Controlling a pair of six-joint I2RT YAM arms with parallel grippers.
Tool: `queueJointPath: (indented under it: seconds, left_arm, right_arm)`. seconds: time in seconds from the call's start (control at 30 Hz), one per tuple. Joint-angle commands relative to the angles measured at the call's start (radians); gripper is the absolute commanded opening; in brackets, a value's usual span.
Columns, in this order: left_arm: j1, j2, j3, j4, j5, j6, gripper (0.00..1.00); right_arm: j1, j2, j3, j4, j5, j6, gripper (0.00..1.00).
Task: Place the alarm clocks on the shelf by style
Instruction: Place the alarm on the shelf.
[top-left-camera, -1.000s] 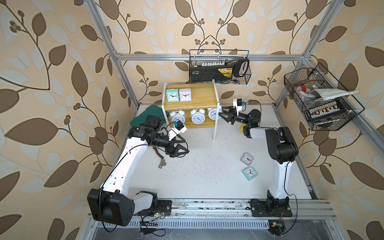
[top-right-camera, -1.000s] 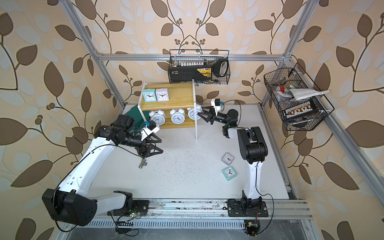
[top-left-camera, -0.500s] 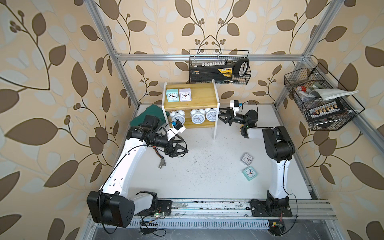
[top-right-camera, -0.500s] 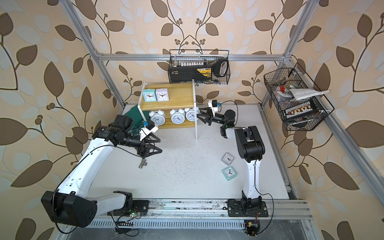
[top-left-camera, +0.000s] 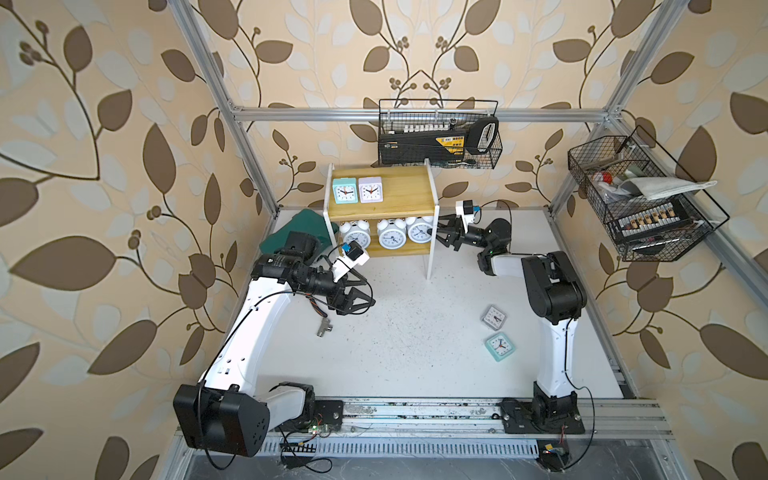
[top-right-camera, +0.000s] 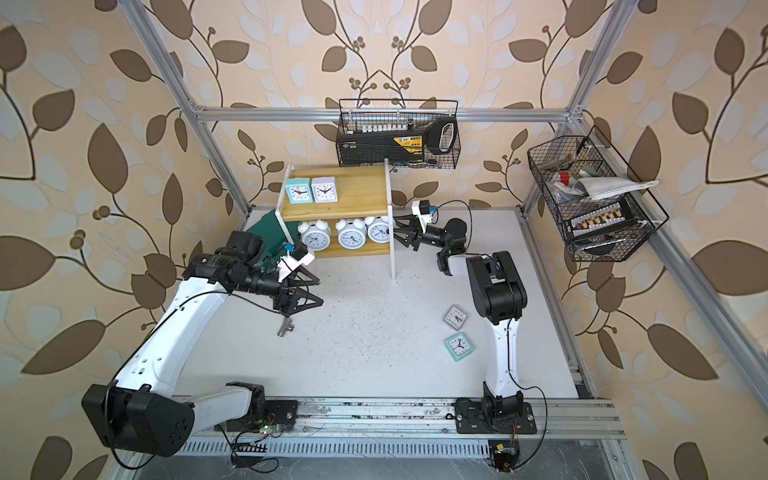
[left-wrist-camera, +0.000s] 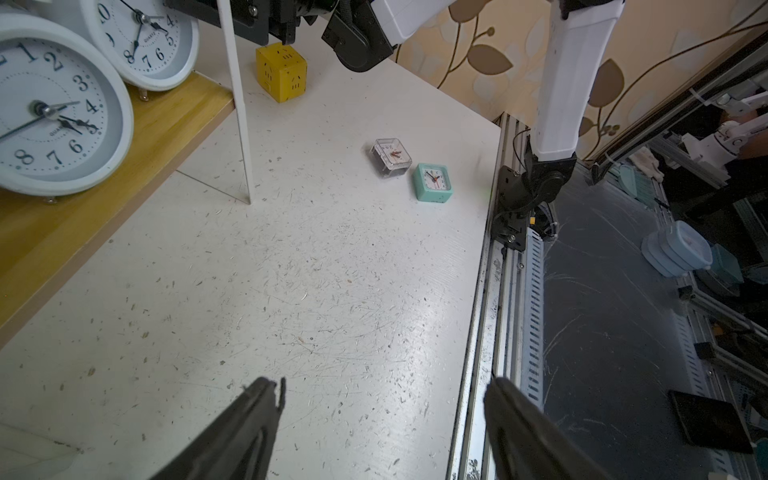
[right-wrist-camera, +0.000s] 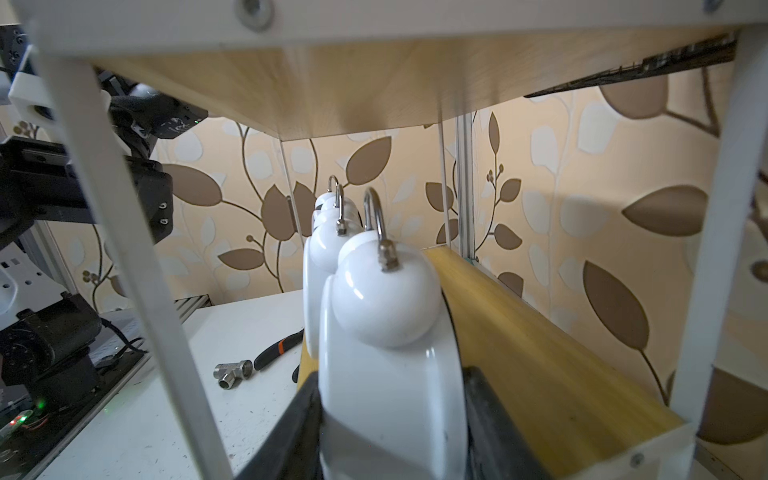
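The shelf (top-left-camera: 399, 192) stands at the back of the table. A mint-green clock (top-left-camera: 345, 191) and a pale lilac clock (top-left-camera: 370, 189) stand on its top board. Three white twin-bell clocks stand in a row on the lower board (top-left-camera: 355, 235) (top-left-camera: 391, 235). My right gripper (top-left-camera: 439, 232) reaches in through the side frame and is shut on the rightmost one (right-wrist-camera: 386, 299). Two square clocks lie flat on the table, a greyish one (top-left-camera: 494, 316) and a mint-green one (top-left-camera: 500, 346). My left gripper (top-left-camera: 365, 301) hovers open and empty over the table, its fingertips (left-wrist-camera: 266, 388) wide apart.
A metal tee fitting (top-left-camera: 324, 328) lies just below the left gripper. A teal case (top-left-camera: 291, 232) sits left of the shelf, a yellow cube (left-wrist-camera: 281, 71) right of it, and pliers (right-wrist-camera: 277, 349) beside its front. Black wire baskets hang on the back wall (top-left-camera: 438, 141) and right wall (top-left-camera: 640, 208).
My right gripper has pushed a little further left into the shelf with the twin-bell clock in it. The left arm has barely moved.
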Motion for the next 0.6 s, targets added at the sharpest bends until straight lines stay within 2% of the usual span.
queueJointPath:
  seconds: [0.0,0.33,0.57]
  left_arm:
    - [0.012,-0.024,-0.004,0.001,0.038,-0.009,0.81]
    - [0.024,-0.03,-0.002,-0.002,0.044,-0.009,0.81]
    - [0.027,-0.027,0.0,-0.002,0.047,-0.009,0.81]
  right_arm:
    - [0.012,0.023,0.043,0.015,-0.014,-0.015,0.23]
    - [0.019,0.035,0.047,0.013,-0.002,-0.026,0.25]
    - [0.012,0.032,0.037,0.025,0.018,-0.018,0.37]
